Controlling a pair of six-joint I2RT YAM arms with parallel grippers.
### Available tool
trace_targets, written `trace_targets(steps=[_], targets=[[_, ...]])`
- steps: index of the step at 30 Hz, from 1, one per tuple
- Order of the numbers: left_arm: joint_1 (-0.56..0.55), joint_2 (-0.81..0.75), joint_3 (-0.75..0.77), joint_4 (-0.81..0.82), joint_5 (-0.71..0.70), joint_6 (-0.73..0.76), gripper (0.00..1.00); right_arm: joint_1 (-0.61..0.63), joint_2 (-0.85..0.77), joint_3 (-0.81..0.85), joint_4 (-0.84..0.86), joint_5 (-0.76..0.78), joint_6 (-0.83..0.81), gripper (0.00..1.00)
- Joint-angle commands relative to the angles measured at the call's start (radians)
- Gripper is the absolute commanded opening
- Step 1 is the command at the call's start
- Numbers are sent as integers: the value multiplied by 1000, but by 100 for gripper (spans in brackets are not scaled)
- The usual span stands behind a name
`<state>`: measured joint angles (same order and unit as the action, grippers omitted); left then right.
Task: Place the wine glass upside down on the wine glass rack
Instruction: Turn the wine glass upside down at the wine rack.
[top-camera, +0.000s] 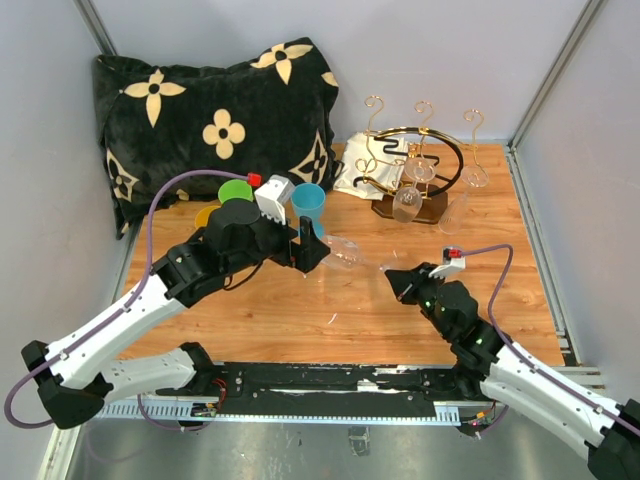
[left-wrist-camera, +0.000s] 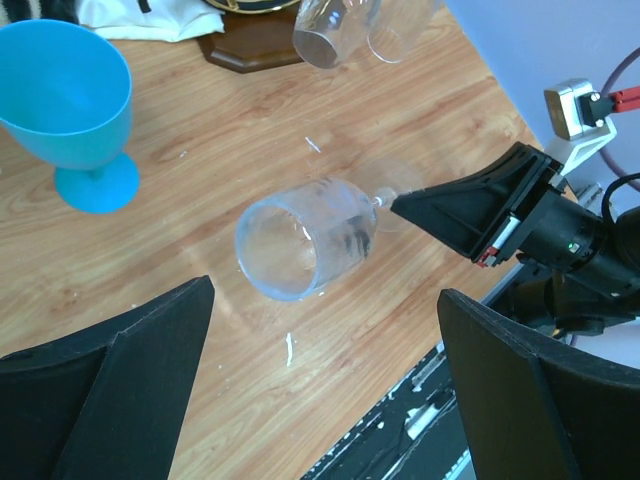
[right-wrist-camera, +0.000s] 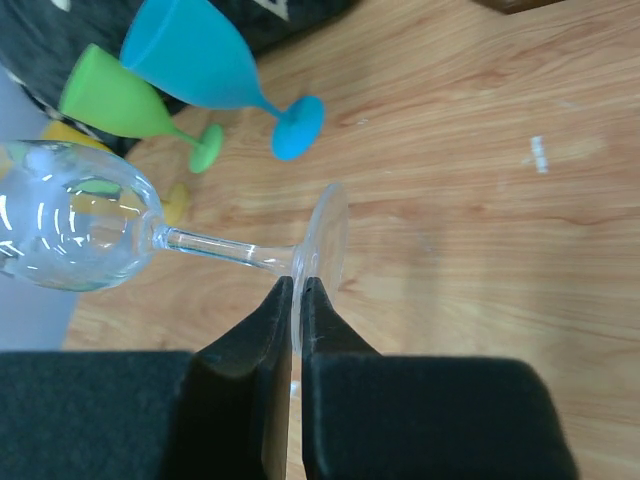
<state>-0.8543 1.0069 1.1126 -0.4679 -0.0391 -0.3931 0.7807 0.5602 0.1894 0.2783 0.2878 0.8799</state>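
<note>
Pinches the wine glass (right-wrist-camera: 80, 215) by the edge of its foot in the closed right gripper (right-wrist-camera: 298, 285), stem level and bowl aimed at the left edge, over the middle of the tabletop. Holds the left gripper (top-camera: 312, 252) spread wide near the bowl, gripping nothing. Shows the wine glass rack (top-camera: 420, 129) upright near the far right corner, two clear glasses (top-camera: 407, 203) hanging bowl-down from it. Finds a blue goblet (top-camera: 308, 205) and a green goblet (top-camera: 236, 190) standing before a black flowered pillow (top-camera: 215, 120) toward the far left corner.
</note>
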Motion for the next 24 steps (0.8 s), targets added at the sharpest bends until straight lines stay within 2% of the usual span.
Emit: trace_targets(steps=[1, 6, 10, 15, 18, 20, 24], targets=[[-8, -50, 5, -25, -26, 29, 98, 8, -91, 63, -203, 77, -231, 1], [-8, -74, -36, -30, -56, 32, 98, 10, -129, 132, -319, 38, -475, 1], [-8, -67, -39, -40, -66, 42, 98, 10, -156, 148, -302, -72, -653, 1], [-8, -72, -42, -43, -97, 62, 98, 11, -96, 183, -276, -104, -771, 1], [-8, -88, -47, -42, -111, 77, 98, 20, -23, 222, -260, -155, -783, 1], [-8, -101, -54, -41, -118, 94, 98, 78, 31, 245, -247, -131, -795, 1], [-8, -125, -66, -37, -108, 118, 98, 251, 123, 270, -181, 31, -918, 1]])
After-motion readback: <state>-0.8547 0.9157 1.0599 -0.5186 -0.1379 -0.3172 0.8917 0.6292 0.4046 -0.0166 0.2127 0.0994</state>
